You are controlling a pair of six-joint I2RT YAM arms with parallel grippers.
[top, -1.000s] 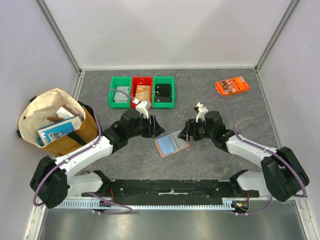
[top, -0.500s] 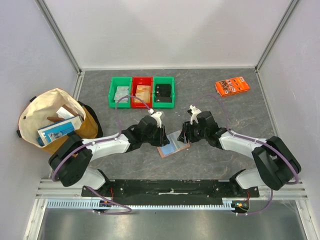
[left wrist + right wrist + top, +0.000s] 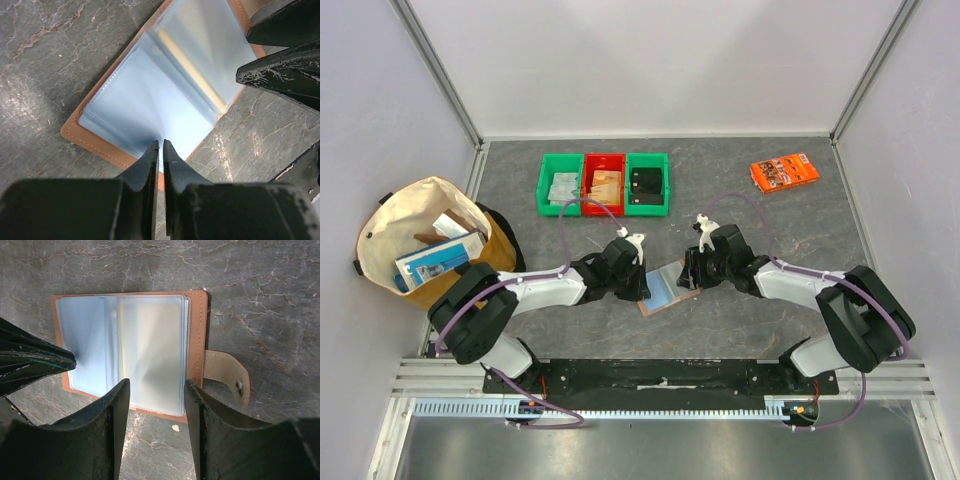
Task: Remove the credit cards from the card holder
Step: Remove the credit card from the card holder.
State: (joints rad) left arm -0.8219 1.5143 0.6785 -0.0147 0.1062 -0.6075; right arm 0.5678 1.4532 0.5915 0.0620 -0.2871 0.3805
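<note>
The small flat reddish-brown leather card holder lies open on the grey stone-patterned table. It sits in the near middle of the table, skewed, between the two grippers. Its tan leather shows only as a narrow border around a stack of clear, light blue and whitish plastic sleeves, which fan a little at the fold. A pale tan streak shows through the sleeves; whether it is a card cannot be told. A short leather tab with a metal snap stud juts from one short edge and curls up off the table.

The left gripper meets the holder's left edge. Its fingers are drawn together with only a hairline slit between them, the tips on the rim of the sleeves. Whether a thin sleeve is pinched there cannot be told. The right gripper is at the right edge with its fingers spread wide, straddling the right-hand page and gripping nothing.

Well beyond, toward the far left, stands a row of three small plastic bins, green, red, green. They hold grey-silver cards, tan cards and black cards. An orange printed packet lies far right, and a cream and brown cloth bag sits at the left edge.
</note>
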